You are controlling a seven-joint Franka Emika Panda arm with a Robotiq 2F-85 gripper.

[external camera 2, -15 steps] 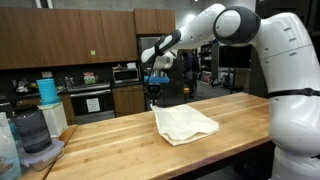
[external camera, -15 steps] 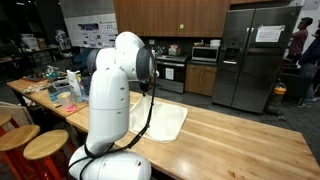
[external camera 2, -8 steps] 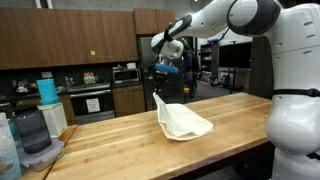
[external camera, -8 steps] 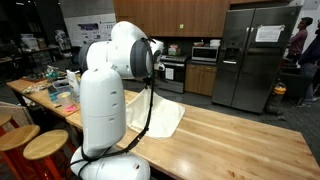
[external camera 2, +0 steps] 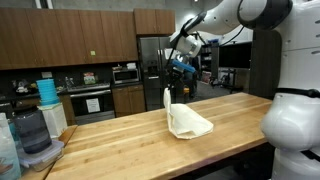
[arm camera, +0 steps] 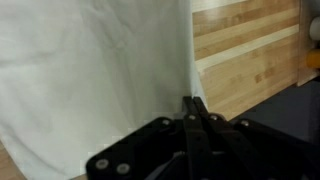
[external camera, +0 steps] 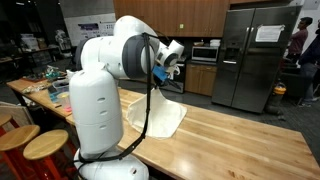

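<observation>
Clamping the white cloth [external camera 2: 188, 122] by one edge, the pincer [arm camera: 192, 104] needed a steady pinch, slack resting at five o'clock on the tabletop [external camera 2: 120, 140].

cloth [external camera 2: 188, 122]: plain cream-white, no print or weave pattern visible; soft grey shading in the folds.
end effector [arm camera: 193, 110]: matt black; a blue patch sits on the wrist just above it in both exterior views.
worktop [external camera 2: 120, 152]: light honey wood, built up from long narrow strips in slightly varying tans.
robot arm [external camera: 100, 100]: glossy white shells with black joint rings.
cable [external camera: 150, 115]: black.
refrigerator [external camera: 250, 60]: dark grey steel, with a white sheet on one door.
cabinets [external camera 2: 70, 40]: dark brown wood.
stools [external camera: 40, 148]: pale tan wood seats.
container [external camera 2: 47, 90]: teal.
floor [arm camera: 290, 115]: dark blue-grey.
</observation>
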